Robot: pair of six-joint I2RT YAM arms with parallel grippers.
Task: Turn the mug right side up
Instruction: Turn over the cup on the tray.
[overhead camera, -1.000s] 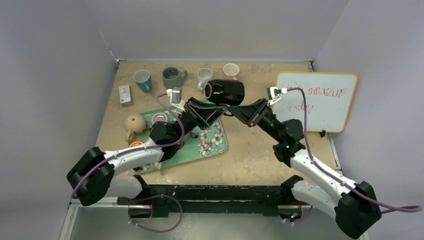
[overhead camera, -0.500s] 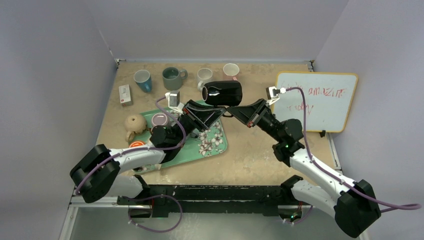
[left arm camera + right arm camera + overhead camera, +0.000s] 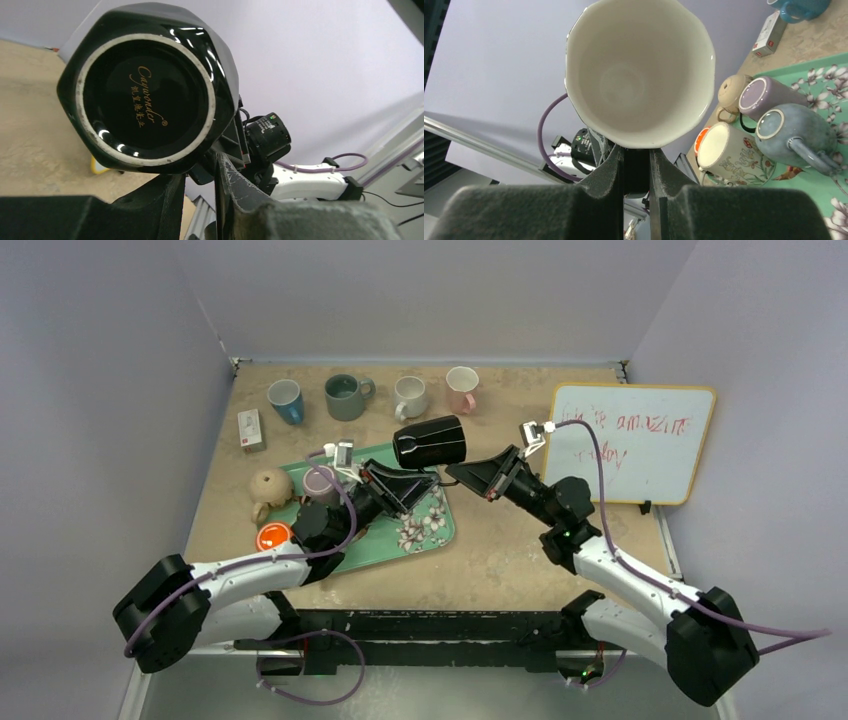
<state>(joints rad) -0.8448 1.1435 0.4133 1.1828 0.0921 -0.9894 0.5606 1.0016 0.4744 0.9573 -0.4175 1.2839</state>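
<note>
The black mug [image 3: 430, 443] hangs in the air on its side above the tray's far edge. In the left wrist view I see its base [image 3: 145, 85] with gold lettering. The right wrist view looks into its white inside [image 3: 639, 75]. My right gripper [image 3: 452, 472] is shut on the mug's dark handle, which fills the gap between its fingers [image 3: 636, 152]. My left gripper [image 3: 420, 480] sits just under the mug. Its jaws [image 3: 200, 170] stand slightly apart with background showing between them, and the mug's bottom edge is right above the fingertips.
A green floral tray [image 3: 430, 530] below holds a lilac mug [image 3: 320, 480], a grey-blue mug [image 3: 796, 130] and an orange-and-white mug [image 3: 272, 537]. A beige teapot [image 3: 270, 485] stands beside the tray. Several mugs line the back edge [image 3: 346, 396]. A whiteboard [image 3: 635, 440] lies to the right.
The mug and both grippers have shifted left and toward the near side. The left arm has drawn back and its jaws have parted a little. The right gripper closed on the handle.
</note>
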